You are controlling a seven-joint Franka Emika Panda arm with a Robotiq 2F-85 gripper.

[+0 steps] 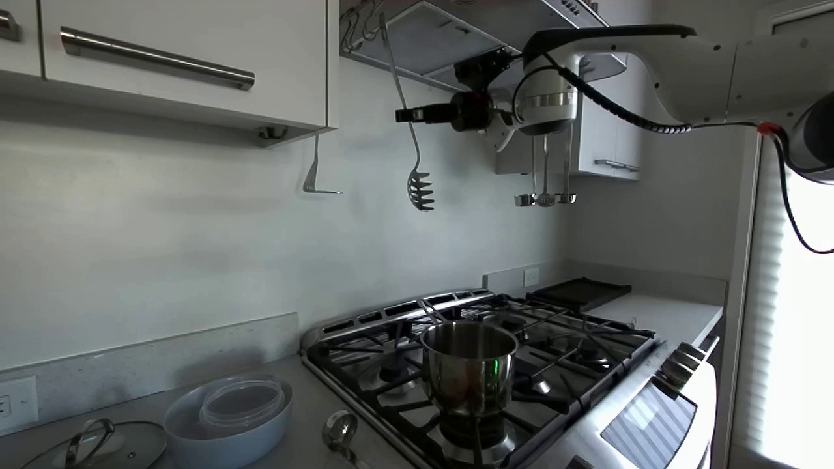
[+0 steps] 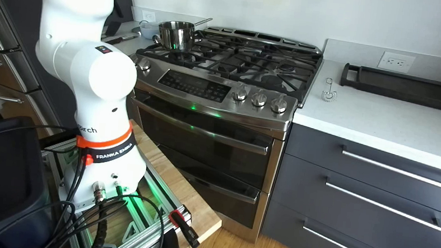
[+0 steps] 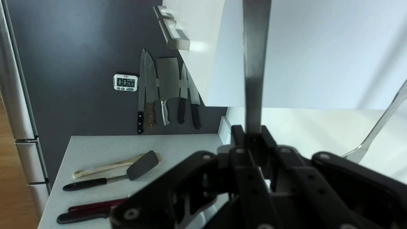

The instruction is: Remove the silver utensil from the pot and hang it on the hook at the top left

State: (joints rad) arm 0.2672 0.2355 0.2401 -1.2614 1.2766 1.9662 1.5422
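My gripper (image 1: 402, 116) is shut on the long flat handle of the silver utensil (image 1: 420, 189), high in front of the wall in an exterior view. The utensil hangs nearly upright, with its curved toothed head down and its handle top near the range hood. In the wrist view the handle (image 3: 256, 63) stands between the fingertips (image 3: 252, 133). The shiny pot (image 1: 469, 374) stands on the stove below, apart from the utensil; it also shows in an exterior view (image 2: 176, 38). Thin curved hook-like wires (image 1: 360, 26) show at the hood's left end; I cannot make out a pale triangular hook.
A white cabinet (image 1: 182, 55) is left of the gripper, with a turner (image 1: 316, 176) hanging behind its edge. The range hood (image 1: 449, 36) is overhead. Several utensils (image 1: 546, 195) hang at right. A bowl (image 1: 225, 440), lid (image 1: 124, 446) and ladle (image 1: 339, 430) lie on the counter.
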